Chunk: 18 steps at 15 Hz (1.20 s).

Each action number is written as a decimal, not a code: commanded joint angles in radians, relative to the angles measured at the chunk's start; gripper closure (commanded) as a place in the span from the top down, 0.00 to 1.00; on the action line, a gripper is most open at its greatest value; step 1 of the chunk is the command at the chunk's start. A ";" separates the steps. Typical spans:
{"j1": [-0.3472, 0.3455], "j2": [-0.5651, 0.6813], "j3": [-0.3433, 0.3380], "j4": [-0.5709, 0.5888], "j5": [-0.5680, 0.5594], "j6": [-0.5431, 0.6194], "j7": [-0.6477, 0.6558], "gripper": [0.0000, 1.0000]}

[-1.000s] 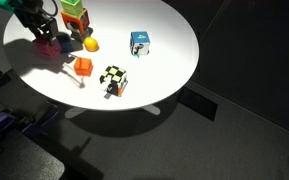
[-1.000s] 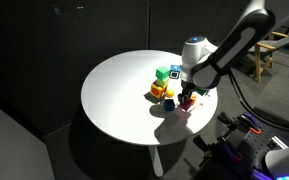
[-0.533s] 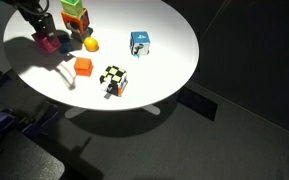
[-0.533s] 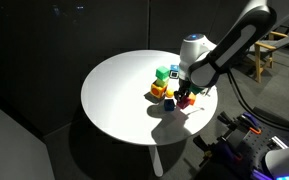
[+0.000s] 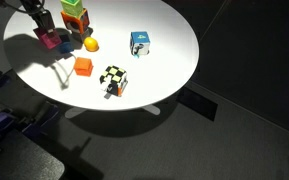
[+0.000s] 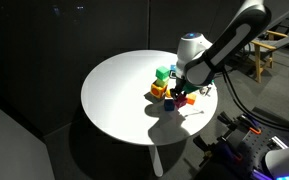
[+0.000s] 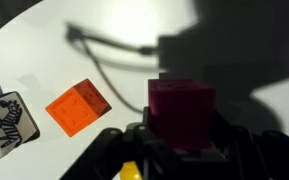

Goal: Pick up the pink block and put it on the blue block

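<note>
My gripper (image 5: pixel 48 34) is shut on the pink block (image 5: pixel 50 40) and holds it just above the white table at its far left edge. In the wrist view the magenta cube (image 7: pixel 181 112) sits between the two dark jaws of the gripper (image 7: pixel 181 135). A small dark blue block (image 5: pixel 67 41) seems to stand right beside the held cube. It is out of view in the wrist view. In an exterior view the gripper (image 6: pixel 184 93) hangs over the cluster of blocks, and the pink block can be made out there.
An orange cube (image 5: pixel 83 66) (image 7: pixel 78 106) lies close by, with a yellow ball (image 5: pixel 91 44). A green-and-red stack (image 5: pixel 74 12) stands behind. A white-and-light-blue patterned cube (image 5: pixel 140 42) and a black-and-white checked cube (image 5: pixel 113 80) lie toward the table's middle. The table edge (image 5: pixel 24 70) is near.
My gripper has risen a little with the pink block in it and drifted slightly toward the stack. The other blocks have not moved.
</note>
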State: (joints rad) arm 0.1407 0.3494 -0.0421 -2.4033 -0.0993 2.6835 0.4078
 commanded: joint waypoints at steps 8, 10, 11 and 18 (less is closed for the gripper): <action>0.029 0.093 -0.015 0.125 0.075 -0.014 0.070 0.31; 0.032 0.109 -0.015 0.144 0.078 -0.016 0.070 0.31; 0.034 0.117 -0.016 0.153 0.078 -0.016 0.069 0.31; 0.039 0.163 -0.015 0.196 0.088 -0.013 0.053 0.31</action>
State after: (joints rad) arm 0.1648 0.4912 -0.0444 -2.2411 -0.0308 2.6840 0.4636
